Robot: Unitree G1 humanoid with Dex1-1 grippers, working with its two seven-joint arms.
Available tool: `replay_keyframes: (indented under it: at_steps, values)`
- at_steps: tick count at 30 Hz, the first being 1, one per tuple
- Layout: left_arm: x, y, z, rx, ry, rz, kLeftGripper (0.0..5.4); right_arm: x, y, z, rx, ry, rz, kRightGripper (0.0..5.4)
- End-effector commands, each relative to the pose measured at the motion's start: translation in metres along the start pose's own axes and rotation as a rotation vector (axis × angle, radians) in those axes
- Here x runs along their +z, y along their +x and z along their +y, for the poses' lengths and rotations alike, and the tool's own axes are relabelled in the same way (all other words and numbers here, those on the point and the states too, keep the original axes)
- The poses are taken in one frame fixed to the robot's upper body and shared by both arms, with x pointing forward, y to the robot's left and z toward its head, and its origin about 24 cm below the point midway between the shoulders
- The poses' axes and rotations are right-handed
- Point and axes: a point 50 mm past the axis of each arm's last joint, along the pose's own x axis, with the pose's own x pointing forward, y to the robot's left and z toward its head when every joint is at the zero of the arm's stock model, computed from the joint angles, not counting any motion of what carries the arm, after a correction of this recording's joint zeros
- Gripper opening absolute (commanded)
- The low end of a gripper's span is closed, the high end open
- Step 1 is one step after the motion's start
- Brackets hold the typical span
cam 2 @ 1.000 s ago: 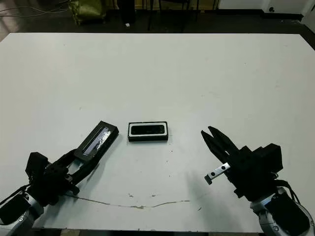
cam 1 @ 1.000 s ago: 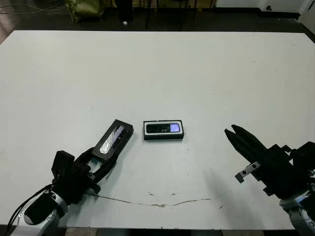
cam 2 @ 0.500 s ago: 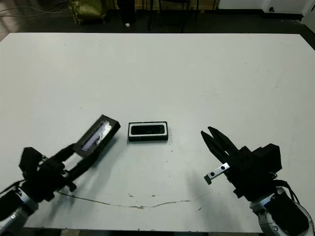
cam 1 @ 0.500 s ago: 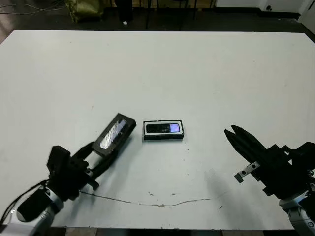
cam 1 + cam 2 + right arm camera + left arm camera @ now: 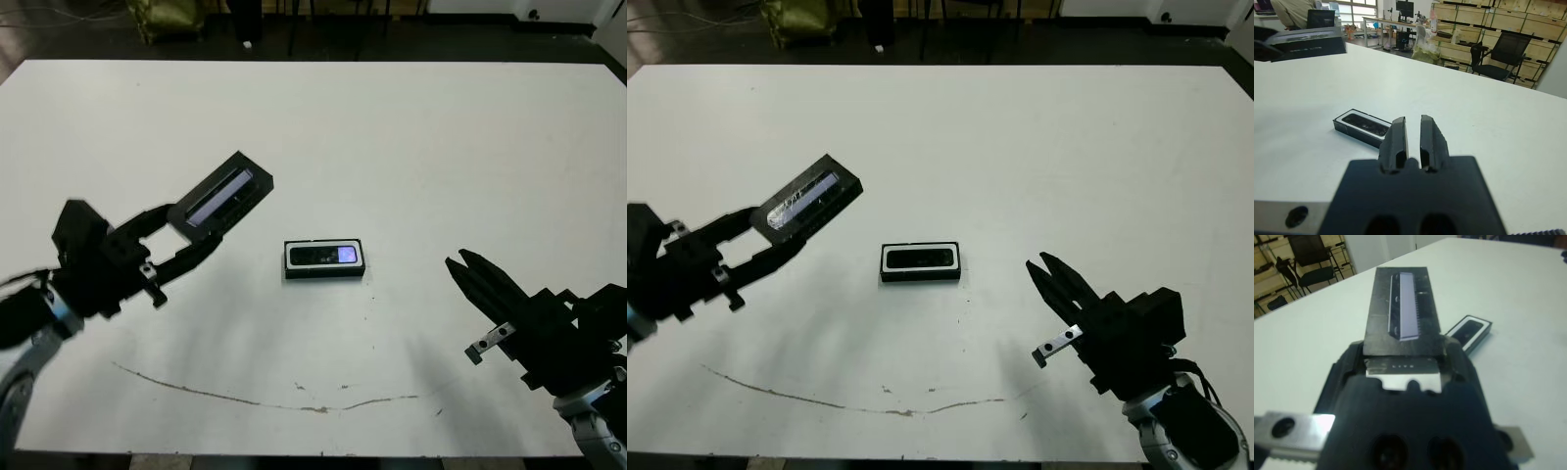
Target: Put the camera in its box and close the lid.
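**Lid held aloft, camera lying in box**

The left gripper (image 5: 181, 240) clamped the lid (image 5: 220, 190), a flat black cover with a glossy strip, above the table (image 5: 411, 147), left of the box (image 5: 325, 259). The camera (image 5: 326, 256), its purple patch lit, lay inside the white-lined box, apparently seated. The right gripper (image 5: 462, 266) hovered empty, fingers nearly together.

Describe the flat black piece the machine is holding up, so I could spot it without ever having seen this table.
Start at the big white table, then look to its left side, where the left gripper holds the lid up in the air, tilted. It is a flat black rectangle with a shiny silvery strip along its top. The box lying mid-table instead has a white rim and the camera inside.
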Motion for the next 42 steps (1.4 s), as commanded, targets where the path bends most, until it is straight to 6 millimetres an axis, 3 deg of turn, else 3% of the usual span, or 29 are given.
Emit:
replay_keyframes:
  at_steps: [1,11,24,42]
  values:
    - [-0.007,0.011,0.006,-0.098,-0.021,0.003,2.06,-0.005,-0.002,0.0,-0.001,0.019,0.031,0.0]
    - [-0.018,0.042,0.031,-0.277,0.044,0.088,2.06,-0.006,-0.001,0.001,0.001,0.016,0.02,0.0]
    - [-0.037,0.059,0.034,-0.384,0.027,0.127,2.06,-0.005,-0.001,0.001,0.001,0.016,0.027,0.0]
    - [-0.055,0.075,0.009,-0.482,-0.051,0.05,2.06,-0.005,-0.001,0.0,0.003,0.031,0.031,0.0]
